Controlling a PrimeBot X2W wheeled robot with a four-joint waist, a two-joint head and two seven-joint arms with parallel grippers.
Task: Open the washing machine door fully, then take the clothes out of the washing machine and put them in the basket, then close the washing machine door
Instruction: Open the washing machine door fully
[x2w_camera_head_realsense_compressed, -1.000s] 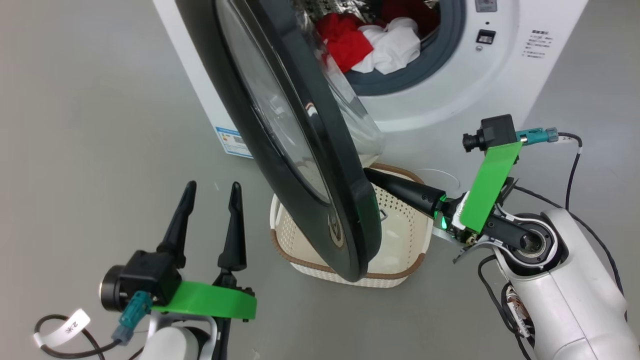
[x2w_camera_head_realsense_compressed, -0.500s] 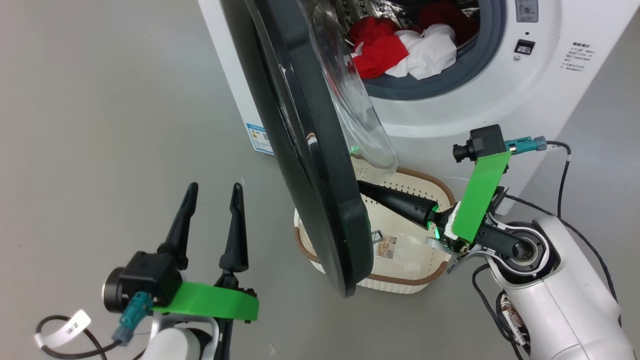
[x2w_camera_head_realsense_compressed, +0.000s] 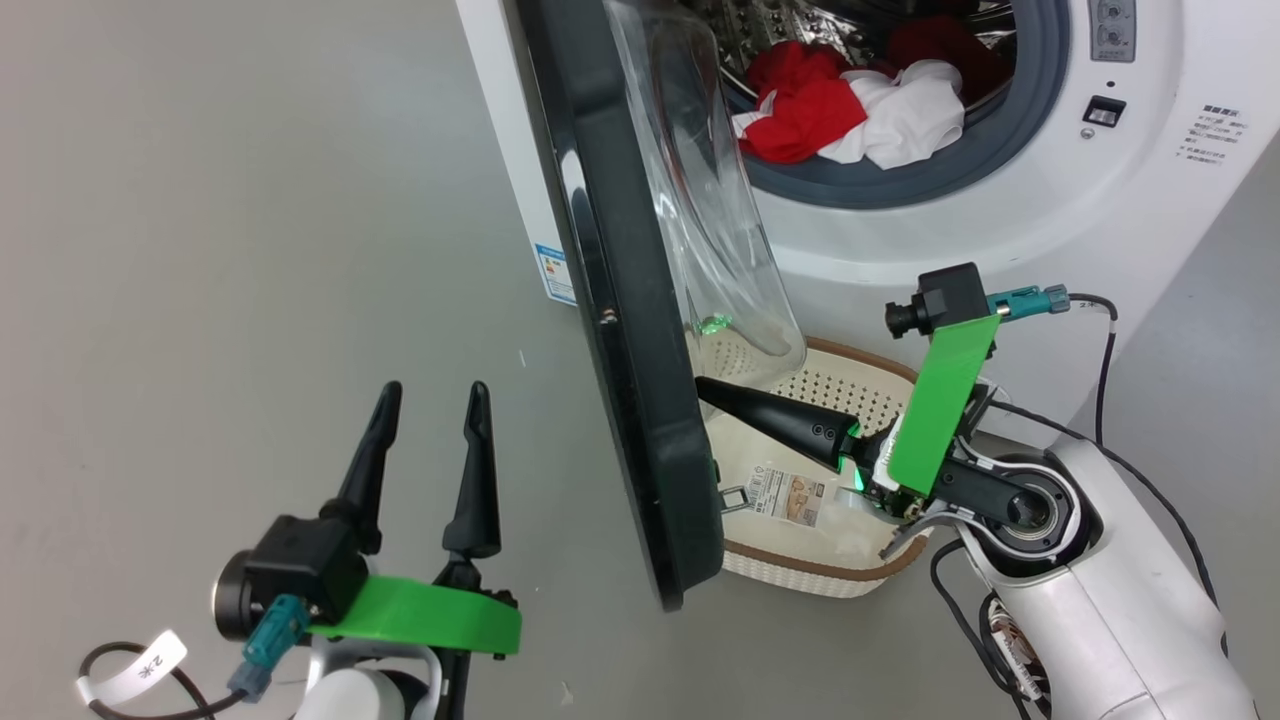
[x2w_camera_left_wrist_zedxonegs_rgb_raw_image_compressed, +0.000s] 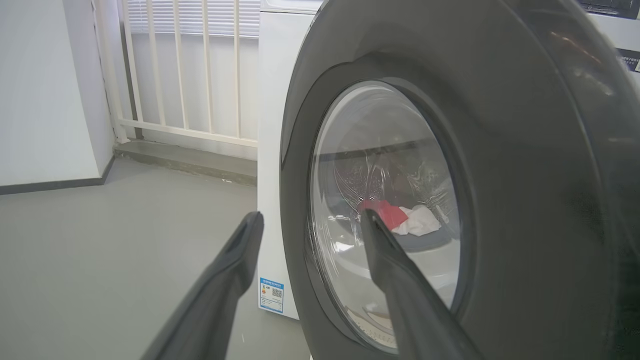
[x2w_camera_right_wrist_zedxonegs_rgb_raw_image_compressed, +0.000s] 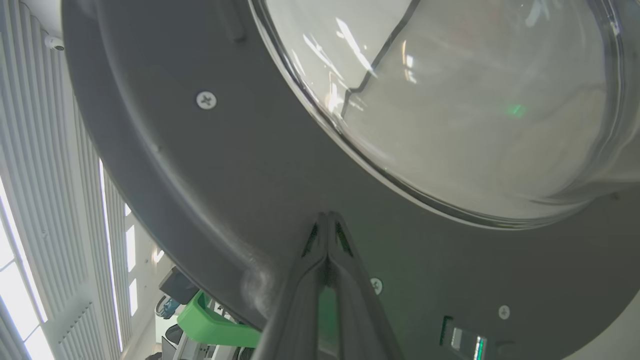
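Note:
The washing machine door (x2w_camera_head_realsense_compressed: 630, 330), black-rimmed with a clear glass bowl, stands swung out, edge-on to the head view. My right gripper (x2w_camera_head_realsense_compressed: 702, 386) is shut, its tip pressed against the door's inner face (x2w_camera_right_wrist_zedxonegs_rgb_raw_image_compressed: 280, 165) below the glass, above the basket (x2w_camera_head_realsense_compressed: 800, 575). Red and white clothes (x2w_camera_head_realsense_compressed: 850, 115) lie in the drum of the washing machine (x2w_camera_head_realsense_compressed: 1000, 220). My left gripper (x2w_camera_head_realsense_compressed: 430, 400) is open and empty on the floor side, left of the door; in the left wrist view its fingers (x2w_camera_left_wrist_zedxonegs_rgb_raw_image_compressed: 235, 260) frame the door's outer face (x2w_camera_left_wrist_zedxonegs_rgb_raw_image_compressed: 525, 165), with the clothes (x2w_camera_left_wrist_zedxonegs_rgb_raw_image_compressed: 400, 220) seen through the glass.
The cream basket sits on the grey floor (x2w_camera_head_realsense_compressed: 250, 250) right in front of the machine, under the door's swing. A white railing (x2w_camera_left_wrist_zedxonegs_rgb_raw_image_compressed: 180, 75) and a wall stand behind the machine's left side. Cables trail from my right arm (x2w_camera_head_realsense_compressed: 1100, 600).
The door has swung further open, pushed leftward by my shut right gripper. The head view has shifted, showing more of the drum and basket. My left gripper has stayed open.

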